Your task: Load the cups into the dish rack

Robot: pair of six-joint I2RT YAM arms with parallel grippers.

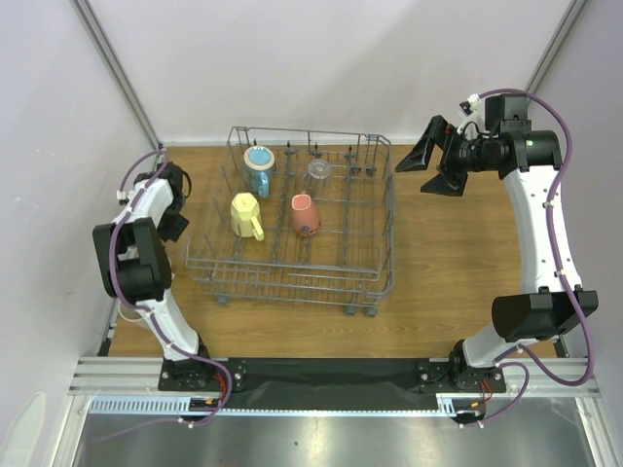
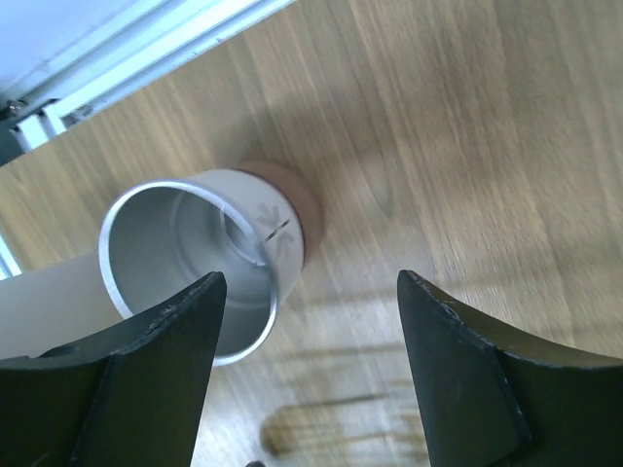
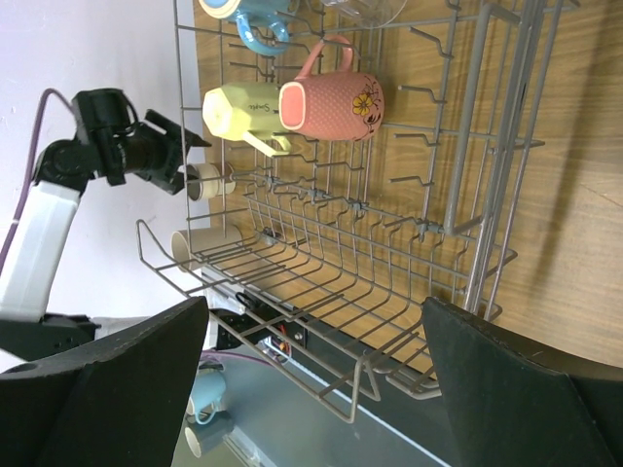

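Left gripper (image 2: 310,282) is open, jaws spread, nothing gripped; it is poised just above the cream-and-brown cup (image 2: 195,263). That cup is standing upright on the table (image 2: 467,146), left of the rack (image 1: 389,219), with the mouth toward the wrist camera and the brown base away. It sits off-centre, toward one finger (image 2: 146,370), not between the pads. Recentring is advised before closing. The body should be straddled across its width rather than pinched at the rim, since an upright cup is likely to tip if one finger touches first. A beige cup (image 3: 190,245) is seen standing upright near it, apparently outside the rack; contact with it should be avoided. Four cups are already loaded: blue (image 1: 258,161), glass (image 1: 318,172), yellow (image 1: 245,214), pink (image 1: 304,214). Free tine rows are seen at the near side, so placement there is suggested. Right gripper (image 1: 428,161) is open and empty, raised off the rack's far right corner, well apart from all cups.
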